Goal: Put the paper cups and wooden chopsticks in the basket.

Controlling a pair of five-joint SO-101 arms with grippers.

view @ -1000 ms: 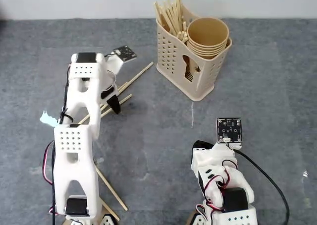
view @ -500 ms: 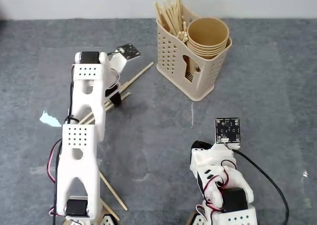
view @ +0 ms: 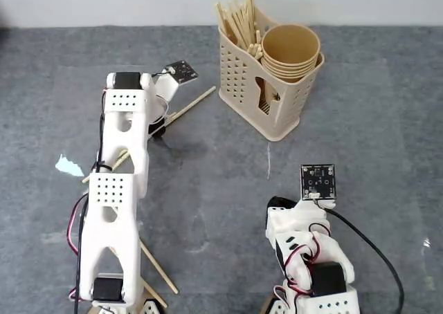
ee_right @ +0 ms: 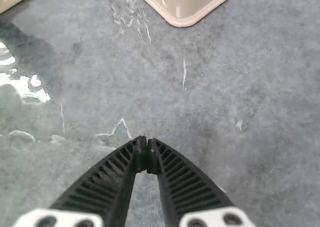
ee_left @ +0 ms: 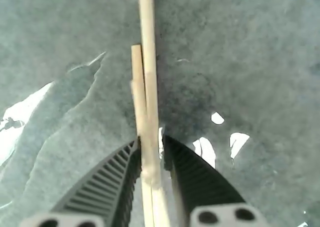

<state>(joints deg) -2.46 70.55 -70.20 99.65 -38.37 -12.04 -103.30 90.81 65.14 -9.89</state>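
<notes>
Here the left gripper (ee_left: 150, 143) clamps two pale wooden chopsticks (ee_left: 146, 77) — the beige perforated plastic basket (view: 239, 79) stands at its two o'clock; the right gripper (ee_right: 146, 141) is pinched together, empty.

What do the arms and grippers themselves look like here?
Left arm and right arm: white plastic shells, perforated panels, black servos. Left gripper and right gripper: black, ribbed, tapering fingers. Black camera boards at both wrists; red wires on left, black cable on right.

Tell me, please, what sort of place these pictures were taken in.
Probably a robotics test bench rather than a kitchen: the left arm and right arm stand at a grey-matted table, and the basket of paper cups and wooden chopsticks looks like a practice prop.
</notes>
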